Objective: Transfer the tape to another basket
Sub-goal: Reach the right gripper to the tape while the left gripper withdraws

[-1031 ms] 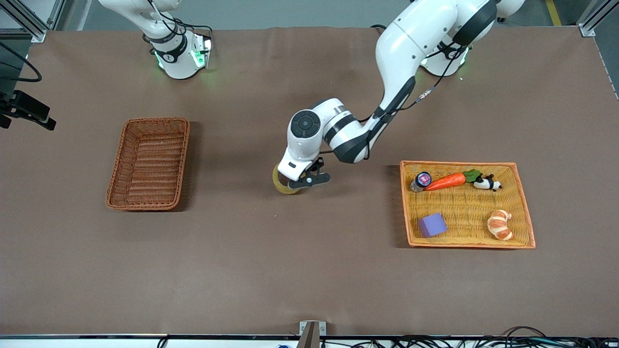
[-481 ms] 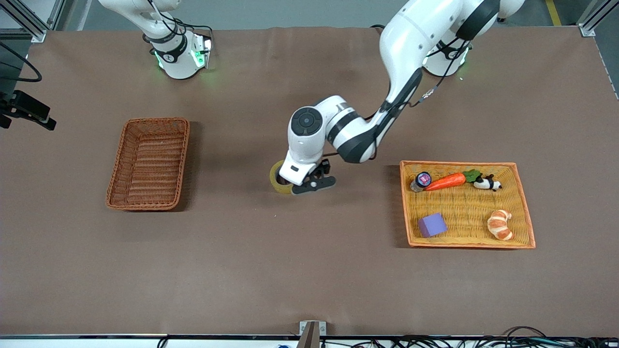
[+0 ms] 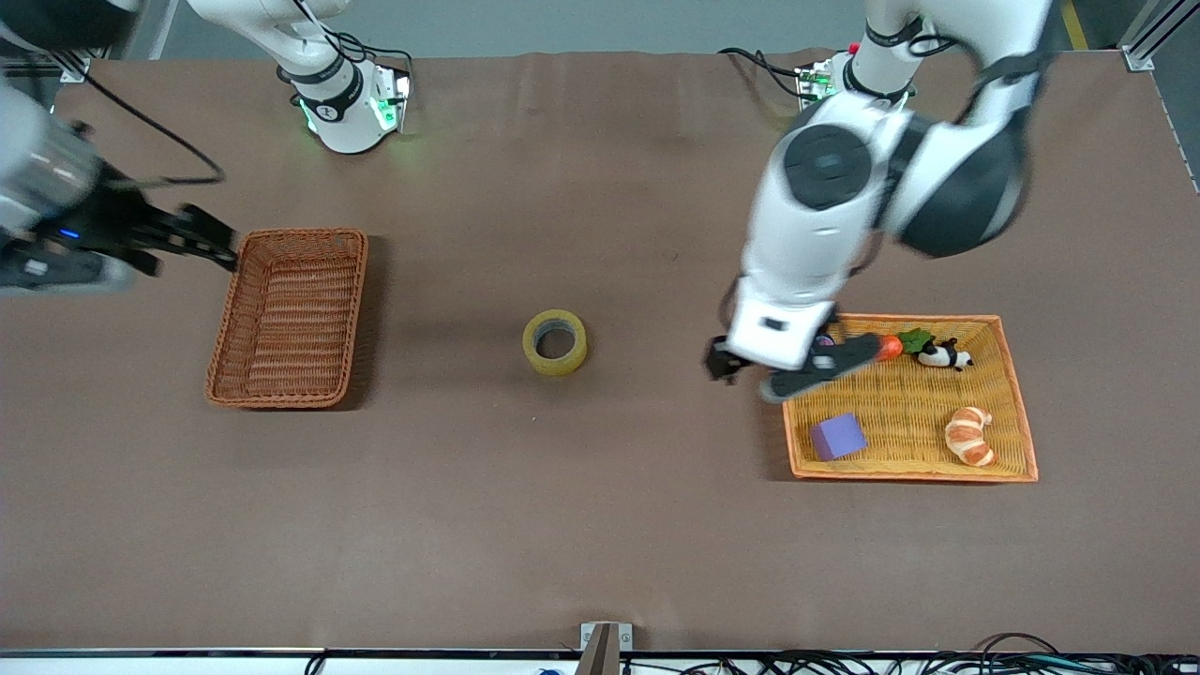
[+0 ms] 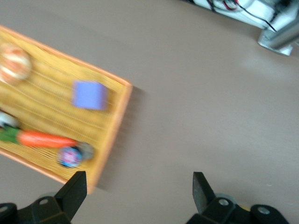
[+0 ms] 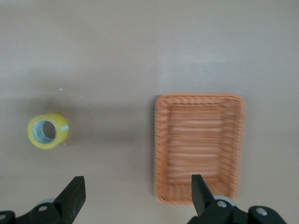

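The tape [image 3: 555, 342], a yellowish roll, lies flat on the table midway between the two baskets, with nothing holding it. It also shows in the right wrist view [image 5: 47, 130]. The reddish-brown basket [image 3: 230, 309] stands empty toward the right arm's end and shows in the right wrist view [image 5: 159, 149]. My left gripper [image 3: 764, 367] is open and empty, up over the rim of the orange tray [image 3: 1017, 394]; its own view shows it [image 4: 139, 193]. My right gripper [image 3: 211, 246] is open and empty, high beside the basket; its own view shows it [image 5: 138, 196].
The orange tray [image 4: 119, 116] holds a purple cube [image 3: 837, 436], a croissant [image 3: 969, 436], a carrot [image 3: 891, 347], a panda toy [image 3: 945, 355] and a small jar [image 4: 70, 156]. Brown cloth covers the table.
My left gripper let go of the tape, leaving it on the table, and swung up toward the orange tray. My right arm came into view beside the basket.
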Robot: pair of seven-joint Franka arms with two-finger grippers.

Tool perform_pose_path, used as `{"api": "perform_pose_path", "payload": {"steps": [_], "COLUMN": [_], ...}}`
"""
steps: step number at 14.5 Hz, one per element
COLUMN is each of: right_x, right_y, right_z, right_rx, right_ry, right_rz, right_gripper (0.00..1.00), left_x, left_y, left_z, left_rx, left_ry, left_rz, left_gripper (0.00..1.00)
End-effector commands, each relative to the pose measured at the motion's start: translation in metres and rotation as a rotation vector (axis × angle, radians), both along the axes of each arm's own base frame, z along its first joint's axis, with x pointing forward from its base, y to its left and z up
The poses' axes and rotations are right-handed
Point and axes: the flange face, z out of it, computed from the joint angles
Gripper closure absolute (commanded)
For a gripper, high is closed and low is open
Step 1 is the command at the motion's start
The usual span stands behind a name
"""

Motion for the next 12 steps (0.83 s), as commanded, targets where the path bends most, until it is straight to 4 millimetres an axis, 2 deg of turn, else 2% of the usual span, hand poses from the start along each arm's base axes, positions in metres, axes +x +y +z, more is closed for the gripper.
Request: {"api": "perform_pose_path", "payload": {"steps": [1, 4, 6, 8, 10, 12], "right_x": [-0.008, -0.016, -0.027, -0.038, -0.047, -0.049], "right_y": [0.072, 0.152, 0.201, 0.240, 0.267, 0.274], "right_z": [-0.074, -0.155, -0.206, -0.255, -0.301, -0.336], "right_rx": [0.020, 0.029, 0.004, -0.022, -0.043, -0.062], "right_ry": [-0.008, -0.005, 0.003, -0.016, -0.048, -0.077], "right_rz": [-0.054, -0.081, -0.067, -0.077, -0.088, -0.091], "right_gripper": [0.00, 0.00, 0.00, 0.00, 0.00, 0.00], "left_x": [-0.004, -0.009, -0.018, -0.026, -0.035, -0.056], "left_y": [0.067, 0.132, 0.157, 0.177, 0.211, 0.237], "left_z": [0.040, 0.074, 0.092, 0.106, 0.111, 0.114], "left_rx": [0.040, 0.019, 0.017, 0.025, -0.011, -0.070], "left_ry": [0.017, 0.069, 0.081, 0.089, 0.108, 0.123], "left_rz": [-0.098, -0.159, -0.165, -0.190, -0.216, -0.219], "left_gripper": [0.00, 0.00, 0.00, 0.00, 0.00, 0.00]}}
